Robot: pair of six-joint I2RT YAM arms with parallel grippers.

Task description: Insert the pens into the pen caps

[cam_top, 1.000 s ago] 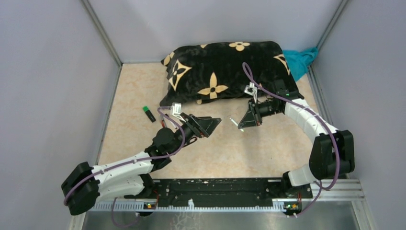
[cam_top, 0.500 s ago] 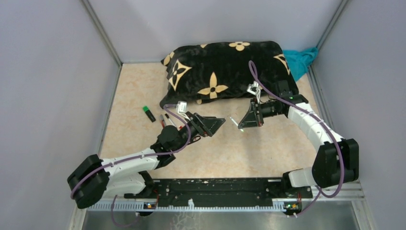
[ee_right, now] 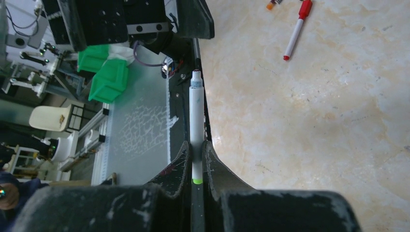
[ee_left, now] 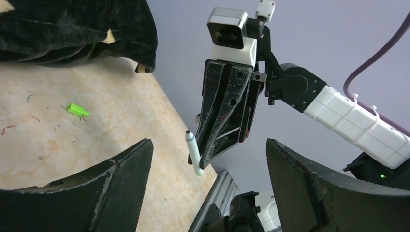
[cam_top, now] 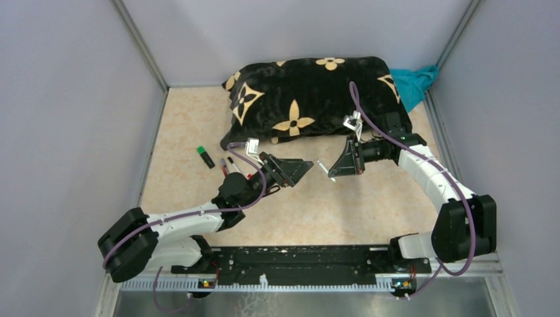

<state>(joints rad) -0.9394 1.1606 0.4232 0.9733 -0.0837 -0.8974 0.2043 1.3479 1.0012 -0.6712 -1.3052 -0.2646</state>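
Note:
My right gripper (cam_top: 335,174) (ee_right: 195,151) is shut on a white pen (ee_right: 196,116) with a green band, its uncapped tip sticking out toward the left arm. That pen (ee_left: 194,153) hangs in the air just in front of my left gripper (ee_left: 209,145) (cam_top: 302,168), which stands open with nothing between its fingers. A small green pen cap (ee_left: 77,109) lies on the table near the pillow. A white pen with a red cap (ee_right: 296,31) lies on the table. More pens (cam_top: 228,165) and a black marker with a green end (cam_top: 206,156) lie to the left of the left arm.
A black pillow with tan flowers (cam_top: 310,99) fills the back of the table. A teal cloth (cam_top: 413,82) lies behind it at the right. Grey walls close in both sides. A black rail (cam_top: 297,257) runs along the near edge.
The left arm has reached a little further right, bringing its open gripper closer to the pen tip. The right gripper has stayed almost still, shut on the pen.

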